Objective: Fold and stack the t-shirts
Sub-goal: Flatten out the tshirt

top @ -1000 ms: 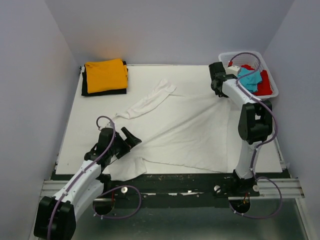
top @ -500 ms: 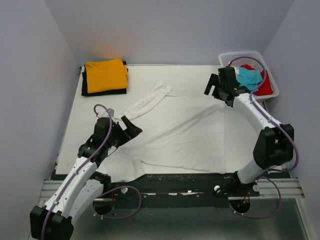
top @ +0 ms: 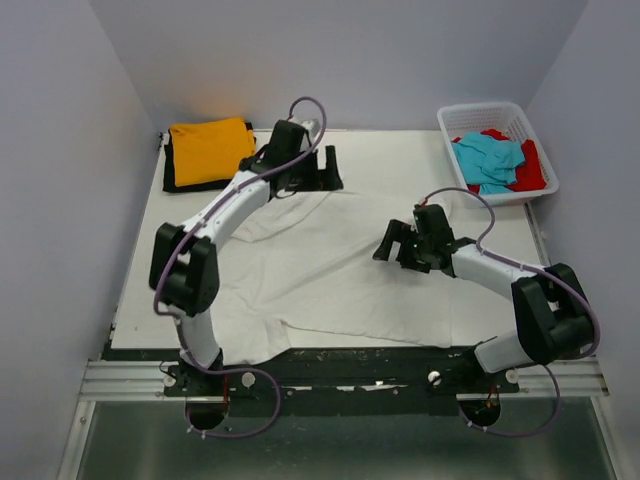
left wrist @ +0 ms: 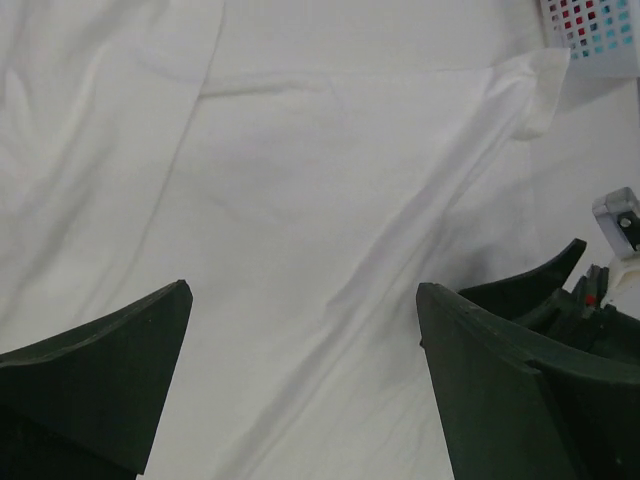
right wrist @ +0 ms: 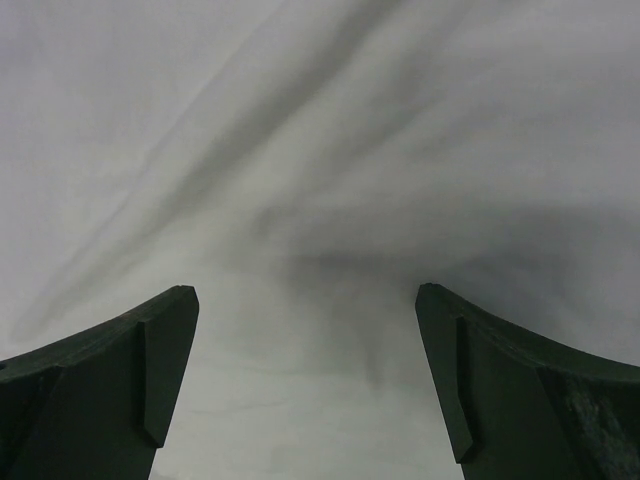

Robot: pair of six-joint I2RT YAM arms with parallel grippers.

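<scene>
A large white t-shirt (top: pixel 340 270) lies spread and wrinkled over the table's middle. My left gripper (top: pixel 333 168) hangs open over its far edge; in the left wrist view white cloth (left wrist: pixel 300 180) lies beyond the left gripper (left wrist: pixel 303 290), with nothing between the fingers. My right gripper (top: pixel 388 250) stands open just above the shirt's right half; the right wrist view shows creased white cloth (right wrist: pixel 320 150) ahead of the empty right gripper (right wrist: pixel 305 295). A folded orange t-shirt (top: pixel 210 150) rests on a black one (top: pixel 172 175) at the far left. Turquoise (top: pixel 487 158) and red (top: pixel 532 168) t-shirts sit in the basket.
The white lattice basket (top: pixel 478 111) stands at the far right corner; its corner shows in the left wrist view (left wrist: pixel 600 30). Grey walls close in the table on three sides. The dark front rail (top: pixel 340 355) runs along the near edge.
The left arm swung from the near left up to the shirt's far edge. The right arm came away from the basket to the shirt's right half, and its jaws opened. The white shirt shifted.
</scene>
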